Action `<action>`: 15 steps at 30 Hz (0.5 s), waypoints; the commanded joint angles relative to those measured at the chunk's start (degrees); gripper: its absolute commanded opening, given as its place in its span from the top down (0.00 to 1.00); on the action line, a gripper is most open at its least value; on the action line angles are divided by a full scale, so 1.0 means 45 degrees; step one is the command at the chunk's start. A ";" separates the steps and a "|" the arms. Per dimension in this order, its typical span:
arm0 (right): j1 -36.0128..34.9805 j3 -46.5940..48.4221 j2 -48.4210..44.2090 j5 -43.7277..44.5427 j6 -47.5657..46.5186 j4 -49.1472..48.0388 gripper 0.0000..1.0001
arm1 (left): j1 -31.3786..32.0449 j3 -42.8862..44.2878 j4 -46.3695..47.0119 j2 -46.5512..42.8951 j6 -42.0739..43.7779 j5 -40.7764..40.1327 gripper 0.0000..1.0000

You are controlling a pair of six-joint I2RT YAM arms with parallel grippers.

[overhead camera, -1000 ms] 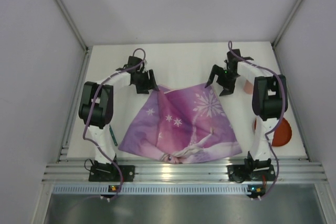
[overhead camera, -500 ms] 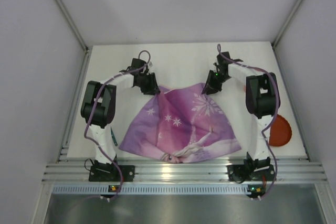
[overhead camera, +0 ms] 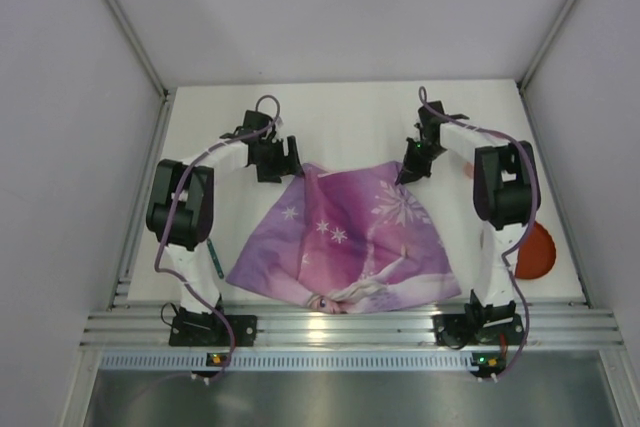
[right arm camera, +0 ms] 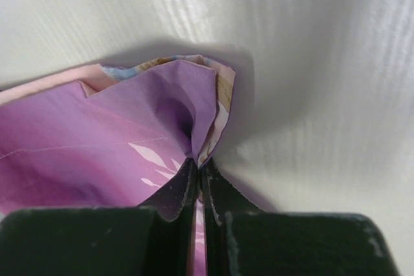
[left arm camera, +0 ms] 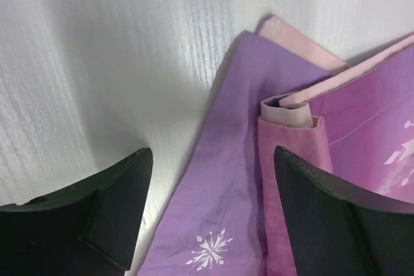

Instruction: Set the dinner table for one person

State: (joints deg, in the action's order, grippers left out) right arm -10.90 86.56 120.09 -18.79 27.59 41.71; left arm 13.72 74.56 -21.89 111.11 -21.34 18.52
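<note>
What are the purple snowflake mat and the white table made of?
The mat looks like thin matte cloth: it folds, bunches, and shows a stitched hem. The table seems hard white laminate, with faint ridges and soft sheen; uncertain.

The table I am working at from afar lies level under the overhead camera: a large matte-white rectangle, by far the biggest thing in view, its long sides running left to right. A ribbed aluminium rail lines its near edge. Its far strip shows plain white, while a purple placemat covers the near middle. Up close, my left wrist camera shows the table with a fine, faintly glossy ribbed grain. The right wrist view shows the table with the same grain under soft shadow.
</note>
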 commanded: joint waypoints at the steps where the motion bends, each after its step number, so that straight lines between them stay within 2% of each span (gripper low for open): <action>1: 0.0155 -0.0388 -0.0495 0.1788 -0.0313 0.0710 1.00 | -0.0040 -0.0358 -0.0449 -0.0005 0.0446 -0.0328 0.22; 3: 0.0175 -0.0525 -0.0632 0.2297 -0.0195 0.1041 1.00 | -0.0040 -0.0768 -0.0196 0.0152 0.0330 -0.0249 0.28; 6: 0.0273 -0.0896 -0.0983 0.3021 -0.0233 0.1160 1.00 | -0.0040 -0.1101 0.0215 0.0250 0.0270 -0.0133 0.31; 10: 0.0292 -0.1462 -0.1218 0.2848 -0.0292 0.1004 1.00 | 0.0096 -0.1140 0.0509 0.0543 0.0387 0.0414 0.31; 15: 0.0292 -0.2029 -0.1316 0.2573 -0.0194 0.0633 1.00 | 0.1053 -0.0848 0.0470 0.1460 0.0720 0.0766 0.32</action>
State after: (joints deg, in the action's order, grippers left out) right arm -10.17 79.90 114.45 -10.44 27.59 43.62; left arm 15.25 72.49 -16.99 111.77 -20.16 21.28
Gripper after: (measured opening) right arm 0.014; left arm 0.685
